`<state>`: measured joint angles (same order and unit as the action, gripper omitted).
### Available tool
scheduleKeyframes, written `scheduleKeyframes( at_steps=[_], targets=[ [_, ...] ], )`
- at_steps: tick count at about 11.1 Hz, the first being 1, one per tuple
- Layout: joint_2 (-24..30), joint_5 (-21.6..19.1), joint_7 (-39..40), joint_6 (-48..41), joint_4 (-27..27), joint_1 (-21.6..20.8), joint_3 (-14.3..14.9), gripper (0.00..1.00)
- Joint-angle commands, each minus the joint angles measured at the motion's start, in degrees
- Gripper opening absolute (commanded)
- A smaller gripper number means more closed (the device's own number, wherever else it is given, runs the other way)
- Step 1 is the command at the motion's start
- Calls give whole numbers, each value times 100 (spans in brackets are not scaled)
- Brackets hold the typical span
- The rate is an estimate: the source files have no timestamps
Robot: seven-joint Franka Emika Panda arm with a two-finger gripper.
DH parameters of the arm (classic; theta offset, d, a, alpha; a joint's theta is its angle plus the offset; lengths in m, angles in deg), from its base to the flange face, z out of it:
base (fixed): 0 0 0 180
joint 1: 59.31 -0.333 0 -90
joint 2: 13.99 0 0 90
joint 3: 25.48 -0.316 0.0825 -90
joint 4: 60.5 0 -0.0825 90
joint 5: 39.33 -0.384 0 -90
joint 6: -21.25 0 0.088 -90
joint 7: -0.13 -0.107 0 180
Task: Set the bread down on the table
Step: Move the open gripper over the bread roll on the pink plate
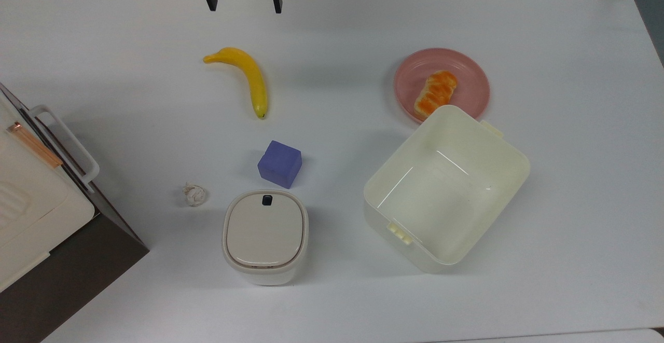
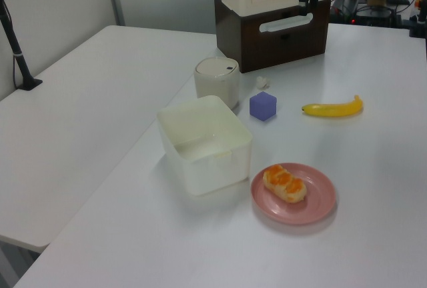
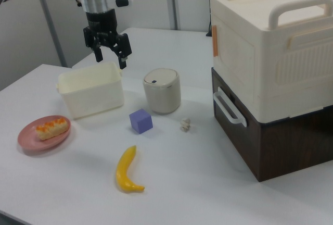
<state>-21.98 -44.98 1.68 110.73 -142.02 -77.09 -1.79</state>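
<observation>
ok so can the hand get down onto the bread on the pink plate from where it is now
Probably yes. The hand is open and holds nothing, and the bread lies uncovered on the pink plate. The cream bin overlaps the plate's edge in the top view, so a descent from above looks safest.
</observation>
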Motion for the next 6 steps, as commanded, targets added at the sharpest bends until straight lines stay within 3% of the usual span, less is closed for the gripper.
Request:
scheduleKeyframes(
  at_steps=[1, 5, 6],
  targets=[
    [166, 99, -32, -2, -301, -58, -58, 100],
    [412, 134, -943, 910, -1249, -137, -636, 100],
    [430, 300, -1277, 1305, -1626, -251, -803, 100]
  ],
)
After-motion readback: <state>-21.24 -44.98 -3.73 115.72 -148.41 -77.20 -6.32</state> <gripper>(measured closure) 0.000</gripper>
